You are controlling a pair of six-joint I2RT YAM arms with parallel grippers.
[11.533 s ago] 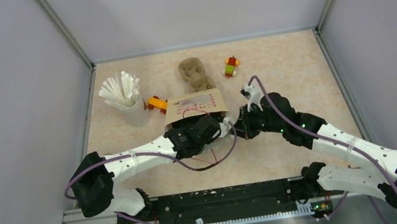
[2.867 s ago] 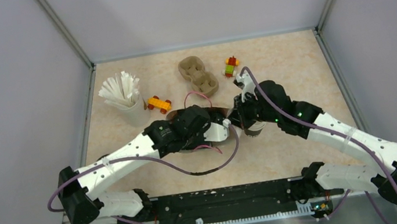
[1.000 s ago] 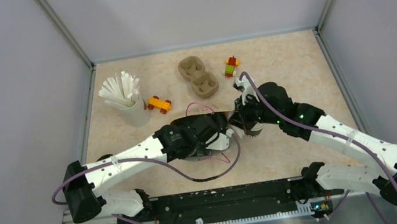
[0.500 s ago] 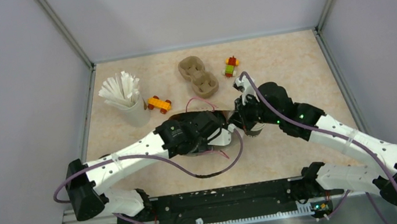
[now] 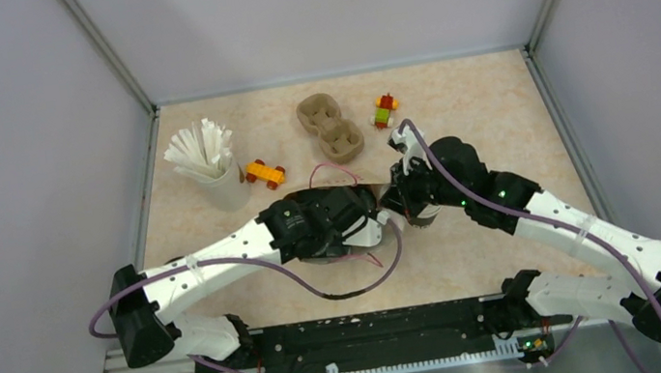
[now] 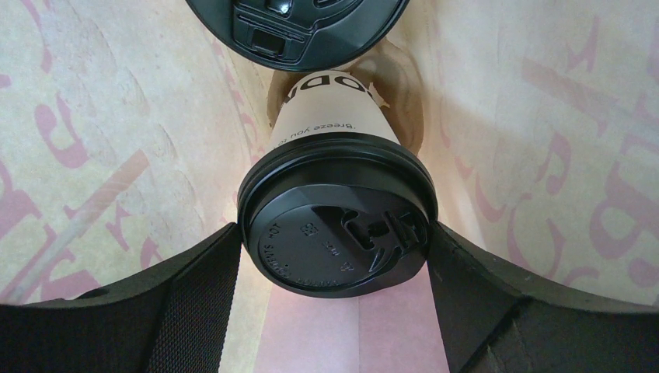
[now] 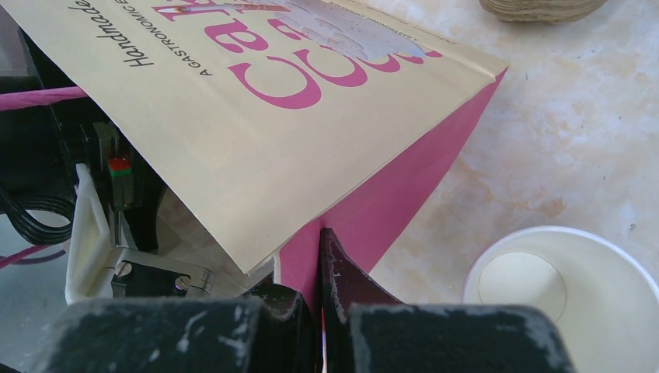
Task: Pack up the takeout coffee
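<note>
**A:** What is the setting?

**B:** A beige marbled table with plain grey walls round it and metal posts at the far corners. Both arms reach to its middle.

**A:** And the containers?

**B:** At the far left stands a pale cup full of white sticks. At the far middle lies a brown pulp tray, its two hollows facing up. An orange brick toy sits beside the stick cup. A red, yellow and green toy lies right of the tray.

**A:** Where is the coffee?

**B:** It is inside the paper bag, which is cream with pink lettering. The left wrist view looks into the bag. A lidded cup sits between the walls with its black lid toward the camera. A second black lid shows just beyond it; its cup is hidden.

**A:** And the grippers?

**B:** The left gripper is spread wide inside the bag, with a finger against each side of that lid, so it is grasping the cup. The right gripper is clenched on the bag's pink side fold. Near it on the table stands an open cup, white inside.
</note>
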